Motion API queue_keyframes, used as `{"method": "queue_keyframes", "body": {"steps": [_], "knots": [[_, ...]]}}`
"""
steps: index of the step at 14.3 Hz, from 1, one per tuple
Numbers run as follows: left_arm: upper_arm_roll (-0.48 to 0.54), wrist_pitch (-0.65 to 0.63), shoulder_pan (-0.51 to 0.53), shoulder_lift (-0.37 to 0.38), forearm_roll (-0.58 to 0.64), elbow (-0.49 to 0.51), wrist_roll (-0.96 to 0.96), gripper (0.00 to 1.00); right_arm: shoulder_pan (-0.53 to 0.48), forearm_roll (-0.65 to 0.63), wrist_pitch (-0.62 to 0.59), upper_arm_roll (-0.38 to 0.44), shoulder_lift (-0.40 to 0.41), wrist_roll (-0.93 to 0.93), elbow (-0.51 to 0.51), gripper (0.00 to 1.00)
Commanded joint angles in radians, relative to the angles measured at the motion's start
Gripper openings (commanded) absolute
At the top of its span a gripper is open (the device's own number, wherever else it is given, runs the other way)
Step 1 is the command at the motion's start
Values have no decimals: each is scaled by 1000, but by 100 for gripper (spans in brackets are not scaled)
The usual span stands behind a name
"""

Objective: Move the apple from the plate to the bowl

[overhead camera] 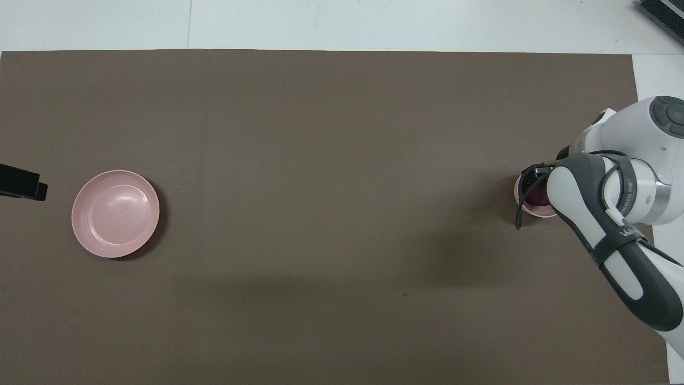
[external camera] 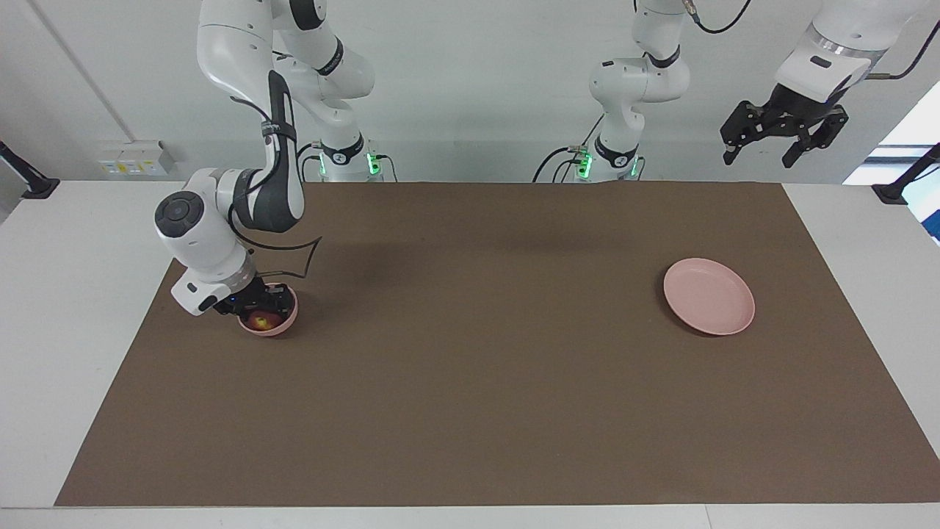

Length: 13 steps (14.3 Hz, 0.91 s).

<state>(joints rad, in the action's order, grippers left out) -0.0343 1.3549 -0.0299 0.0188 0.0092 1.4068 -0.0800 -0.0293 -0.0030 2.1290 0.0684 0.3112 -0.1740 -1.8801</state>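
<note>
The dark red apple [external camera: 261, 320] with its yellowish patch lies inside the small pink bowl [external camera: 288, 322], at the right arm's end of the brown mat. My right gripper [external camera: 257, 306] reaches down into the bowl, right at the apple. In the overhead view the right arm covers most of the bowl [overhead camera: 534, 212], and only a sliver of the apple [overhead camera: 537, 198] shows. The flat pink plate [external camera: 709, 296] lies bare at the left arm's end, also seen in the overhead view [overhead camera: 115, 213]. My left gripper [external camera: 760, 153] is open and hangs high in the air past the plate's end of the mat.
A brown mat [external camera: 470, 411] covers most of the white table. The right arm's elbow and a loose black cable [external camera: 305, 257] hang over the mat just beside the bowl. The left gripper's black tip [overhead camera: 21, 184] shows at the overhead view's edge beside the plate.
</note>
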Motion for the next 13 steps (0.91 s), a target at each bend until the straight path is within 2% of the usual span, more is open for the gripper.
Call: {"method": "queue_keyframes", "body": {"steps": [1, 7, 13], "knots": [[-4, 10, 11, 29, 11, 34, -18, 100, -6, -11, 9, -7, -3, -5, -5, 68], [-4, 10, 10, 29, 11, 32, -17, 100, -6, -11, 9, -7, -3, -7, -5, 100], [-4, 10, 10, 29, 11, 34, -17, 100, -6, -11, 6, -7, -3, -5, -1, 100]]}}
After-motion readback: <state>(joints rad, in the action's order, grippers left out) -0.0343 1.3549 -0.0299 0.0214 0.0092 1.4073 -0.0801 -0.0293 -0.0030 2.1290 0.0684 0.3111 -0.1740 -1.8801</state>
